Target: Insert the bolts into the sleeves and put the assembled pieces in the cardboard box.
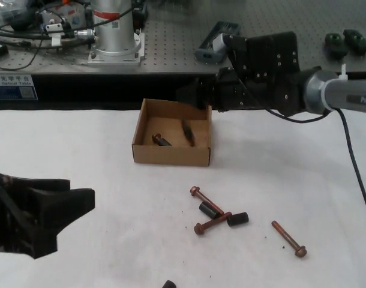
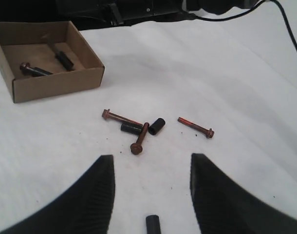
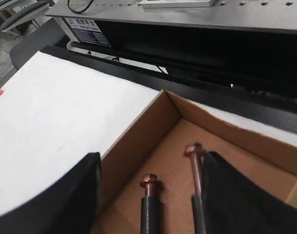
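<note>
Right gripper (image 3: pixel 148 195): fingers are spread wide and nothing is held; it is hung over the far side of the cardboard box (image 3: pixel 139 141), judged a release spot for finished pieces
Box contents: one assembled piece is laid flat on the box floor, another is still dropping in; part of the task is judged done
Left gripper (image 2: pixel 151 190): partly open and empty, well above the white cloth (image 1: pixel 81 156) at near left; a loose sleeve (image 2: pixel 153 225) is framed between its fingers, probably lined up as the next pick
Loose parts: three bolts (image 2: pixel 195 126) and two more sleeves (image 2: pixel 157 126) are scattered nearer than the box, to its right
Right arm (image 1: pixel 327 93): stretched in from the far right; wrist tipped down
Left arm (image 1: pixel 9 222): kept well above the table at near left; pointed toward the loose parts
</note>
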Tool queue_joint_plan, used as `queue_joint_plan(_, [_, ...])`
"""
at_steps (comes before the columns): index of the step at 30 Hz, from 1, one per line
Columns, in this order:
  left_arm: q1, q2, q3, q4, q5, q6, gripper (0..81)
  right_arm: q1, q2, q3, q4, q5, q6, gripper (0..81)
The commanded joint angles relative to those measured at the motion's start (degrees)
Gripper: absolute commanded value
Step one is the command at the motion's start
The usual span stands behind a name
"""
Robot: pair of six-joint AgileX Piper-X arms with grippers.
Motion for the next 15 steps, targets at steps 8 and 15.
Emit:
queue_joint_plan(8, [-6.66,3.37,-0.47,-0.99,-5.43,4.01,35.6,-0.54,-11.52,-0.51,34.93,2.25,-15.64,33.7])
queue_joint_plan(15, [-10.38,12.02,-0.47,-6.19,-6.2,3.89,35.6,-0.7,-20.85,12.18,31.03,3.12,-14.92,33.7])
